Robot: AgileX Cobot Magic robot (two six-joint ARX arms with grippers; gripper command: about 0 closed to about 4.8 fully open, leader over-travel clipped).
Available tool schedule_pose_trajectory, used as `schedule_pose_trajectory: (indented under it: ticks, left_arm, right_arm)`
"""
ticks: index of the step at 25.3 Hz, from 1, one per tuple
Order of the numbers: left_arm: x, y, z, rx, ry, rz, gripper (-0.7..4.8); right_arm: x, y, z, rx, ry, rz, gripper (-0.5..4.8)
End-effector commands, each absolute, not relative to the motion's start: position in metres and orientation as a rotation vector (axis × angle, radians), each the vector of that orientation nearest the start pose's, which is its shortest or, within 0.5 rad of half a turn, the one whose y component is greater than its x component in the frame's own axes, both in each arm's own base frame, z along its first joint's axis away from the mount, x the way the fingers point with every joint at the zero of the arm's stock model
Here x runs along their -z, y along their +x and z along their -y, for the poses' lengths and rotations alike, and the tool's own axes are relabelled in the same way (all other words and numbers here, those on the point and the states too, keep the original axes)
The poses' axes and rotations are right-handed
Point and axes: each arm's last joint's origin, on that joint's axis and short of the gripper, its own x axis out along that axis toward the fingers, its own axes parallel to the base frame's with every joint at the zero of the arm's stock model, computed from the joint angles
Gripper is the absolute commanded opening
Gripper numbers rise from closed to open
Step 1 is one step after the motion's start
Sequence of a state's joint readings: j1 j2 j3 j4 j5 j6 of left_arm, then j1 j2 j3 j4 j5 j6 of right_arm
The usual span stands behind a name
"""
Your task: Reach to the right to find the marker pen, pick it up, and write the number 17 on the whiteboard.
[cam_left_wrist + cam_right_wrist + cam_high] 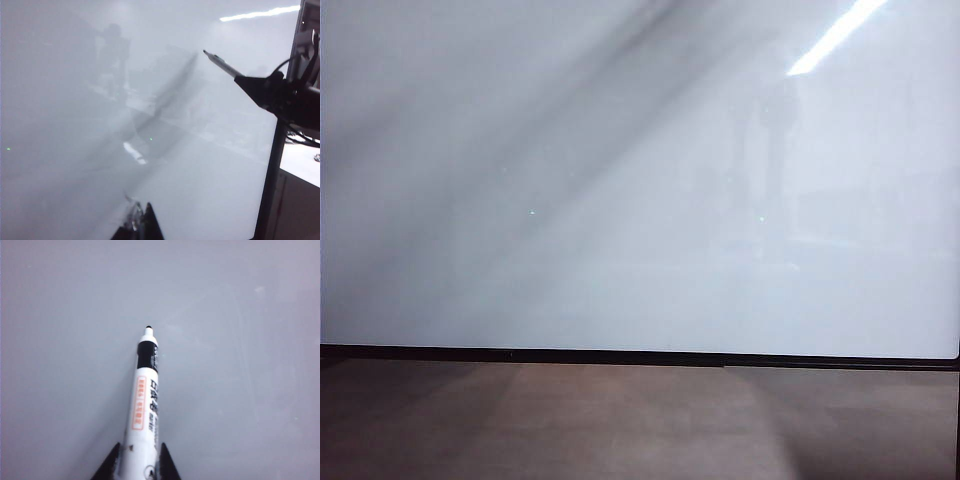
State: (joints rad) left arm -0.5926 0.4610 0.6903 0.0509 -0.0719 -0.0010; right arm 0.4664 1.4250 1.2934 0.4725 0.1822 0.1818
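The whiteboard (620, 180) fills the exterior view, glossy and without writing; neither gripper shows there. In the right wrist view my right gripper (138, 462) is shut on the marker pen (145, 410), a white barrel with a black collar. Its uncapped black tip (148, 329) points at the whiteboard (240, 340). From the left wrist view the marker pen (222, 64) juts from the right gripper (242, 80) toward the whiteboard (75, 125). I cannot tell if the tip touches. My left gripper (142, 207) is shut and empty, close to the board.
A thin black edge strip (620, 355) runs along the board's lower side, with a brown-grey matte surface (620, 420) in front of it. In the left wrist view the board's black edge (272, 175) stands beside the right arm, with a pale surface (300, 155) beyond.
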Motion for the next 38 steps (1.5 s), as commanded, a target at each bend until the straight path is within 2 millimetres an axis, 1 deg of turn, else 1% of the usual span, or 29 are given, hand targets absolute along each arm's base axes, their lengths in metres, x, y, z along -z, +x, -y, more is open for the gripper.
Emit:
schedule_pose_trajectory:
  ticks: [1, 19, 32, 38]
  left_arm:
    - [-0.365, 0.085, 0.054, 0.515, -0.103, 0.285, -0.05]
    - [-0.366, 0.084, 0.054, 0.515, -0.104, 0.29, -0.05]
    - [-0.366, 0.084, 0.054, 0.515, -0.104, 0.29, -0.05]
    - [-0.366, 0.084, 0.054, 0.515, -0.104, 0.29, -0.05]
  right_arm:
    - [-0.428, 0.291, -0.142, -0.319, 0.292, 0.321, -0.05]
    - [-0.426, 0.301, -0.146, -0.311, 0.283, 0.305, -0.05]
    - [-0.421, 0.303, -0.147, -0.293, 0.251, 0.263, -0.05]
    - [-0.414, 0.306, -0.147, -0.275, 0.235, 0.208, -0.05]
